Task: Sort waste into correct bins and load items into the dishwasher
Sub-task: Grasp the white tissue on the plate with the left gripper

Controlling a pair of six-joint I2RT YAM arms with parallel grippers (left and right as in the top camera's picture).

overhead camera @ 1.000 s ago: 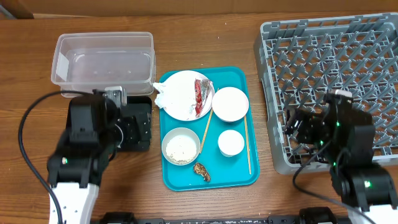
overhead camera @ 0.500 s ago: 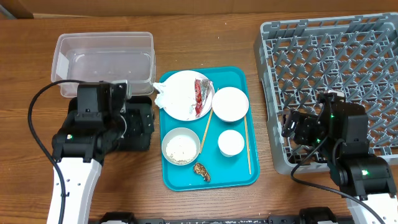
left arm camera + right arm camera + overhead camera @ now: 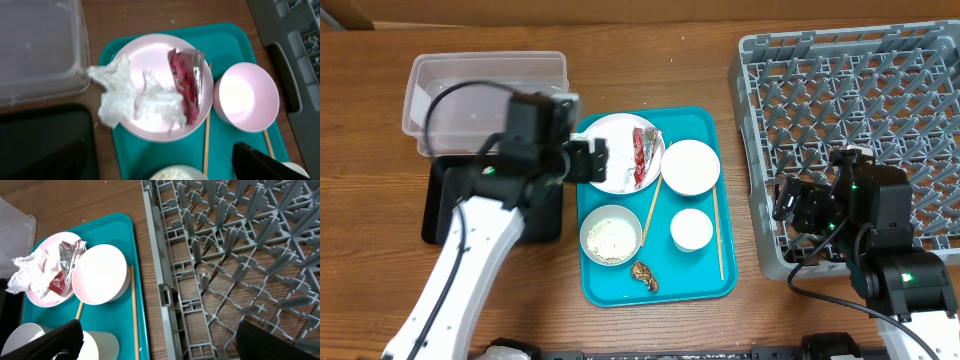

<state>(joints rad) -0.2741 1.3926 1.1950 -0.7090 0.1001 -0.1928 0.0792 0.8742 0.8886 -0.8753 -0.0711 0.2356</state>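
The white plate (image 3: 150, 127) holds a crumpled napkin (image 3: 131, 100) spilling over its left rim and a red wrapper (image 3: 184, 82) toward its right; my finger (image 3: 260, 162) shows below and right of it.

**Robot lab bench, staged as a dish station**

Looking down on a brown wood-grain table (image 3: 650, 40), with a white-and-black left robot arm (image 3: 470, 260) and a matching right robot arm (image 3: 900, 285) at its near edge. A large square grey plastic dish rack (image 3: 840, 80) (lattice floor, upright pegs) sits on the tabletop beside a teal plastic serving tray (image 3: 690, 275) of used dishes: a test rig, by the look of it.
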